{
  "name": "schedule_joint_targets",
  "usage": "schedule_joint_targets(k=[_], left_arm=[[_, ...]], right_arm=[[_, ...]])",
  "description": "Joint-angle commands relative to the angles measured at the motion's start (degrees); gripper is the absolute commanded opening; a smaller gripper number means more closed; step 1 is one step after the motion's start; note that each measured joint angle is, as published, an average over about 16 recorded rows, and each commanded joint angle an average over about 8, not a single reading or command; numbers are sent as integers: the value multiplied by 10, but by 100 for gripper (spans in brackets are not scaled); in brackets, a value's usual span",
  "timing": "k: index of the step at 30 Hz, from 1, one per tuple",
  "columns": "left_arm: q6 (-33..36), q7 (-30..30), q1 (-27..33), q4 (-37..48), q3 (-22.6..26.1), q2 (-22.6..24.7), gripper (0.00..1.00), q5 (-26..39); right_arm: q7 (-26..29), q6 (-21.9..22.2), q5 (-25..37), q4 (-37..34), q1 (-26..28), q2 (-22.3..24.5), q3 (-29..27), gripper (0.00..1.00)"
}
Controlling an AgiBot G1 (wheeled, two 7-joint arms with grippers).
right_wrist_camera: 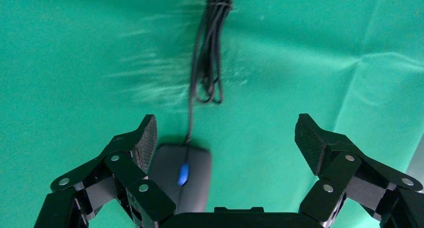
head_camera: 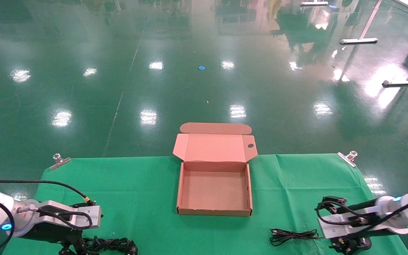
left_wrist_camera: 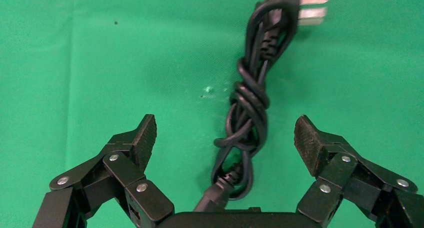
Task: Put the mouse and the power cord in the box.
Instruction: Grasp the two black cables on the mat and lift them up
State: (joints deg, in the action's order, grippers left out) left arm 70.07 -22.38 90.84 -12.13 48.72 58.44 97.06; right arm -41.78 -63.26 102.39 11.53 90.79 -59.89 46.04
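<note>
The brown cardboard box [head_camera: 214, 191] lies open on the green cloth at the table's middle, lid tilted back, nothing inside. The power cord [left_wrist_camera: 248, 105], a knotted black bundle with its pronged plug farthest from the wrist, lies on the cloth at front left [head_camera: 113, 244]. My left gripper [left_wrist_camera: 225, 133] hangs open just above it, one end of the bundle between the fingers. At front right my right gripper [right_wrist_camera: 225, 133] is open over the black mouse [right_wrist_camera: 182, 180], which sits close to one finger. The mouse's thin looped cable [head_camera: 292, 235] trails toward the box.
Metal clips [head_camera: 59, 160] [head_camera: 347, 157] pin the green cloth [head_camera: 136, 191] at the table's back corners. Beyond the far edge is shiny green floor with white table legs [head_camera: 361, 39] at the upper right. A crease runs through the cloth right of the box.
</note>
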Motion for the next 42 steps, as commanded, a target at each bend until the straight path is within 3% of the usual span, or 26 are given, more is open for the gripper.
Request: schedule_joint_targets(k=[1,13,14,16,17,21,23,24,25,42], left_arm=[[-19,-10,2,19,3,11,100,7],[-40,-51,0,76,7,38,100,12],[-41,-54,0,78,7,40,100,12],[-42,-60,0,83,8,44,100,14],[-42,-62,0,85,8,45,92,14],[-44,-72,-1,91,11,51,42,18],[-45,-75,-1,93,12,52,17,19],[-45,-76,-1,94,12,53,5,20],[-46,-76,-1,95,12,53,0,20],[-44,-74,-1,92,12,52,0,19]], right_arm=[[-11,21,3,-19,1,-15,1,100],[-49,65,-10,-78,-6,-59,-8,100],[-51,67,-12,-81,-7,-61,-9,96],[-55,72,-14,-86,-8,-64,-11,75],[-57,74,-16,-89,-9,-66,-12,62],[-60,81,-21,-97,-11,-69,-15,12],[-60,83,-23,-101,-12,-69,-17,0],[-61,84,-24,-103,-12,-69,-17,0],[-61,84,-24,-104,-12,-69,-18,0],[-61,82,-23,-100,-12,-68,-17,0]])
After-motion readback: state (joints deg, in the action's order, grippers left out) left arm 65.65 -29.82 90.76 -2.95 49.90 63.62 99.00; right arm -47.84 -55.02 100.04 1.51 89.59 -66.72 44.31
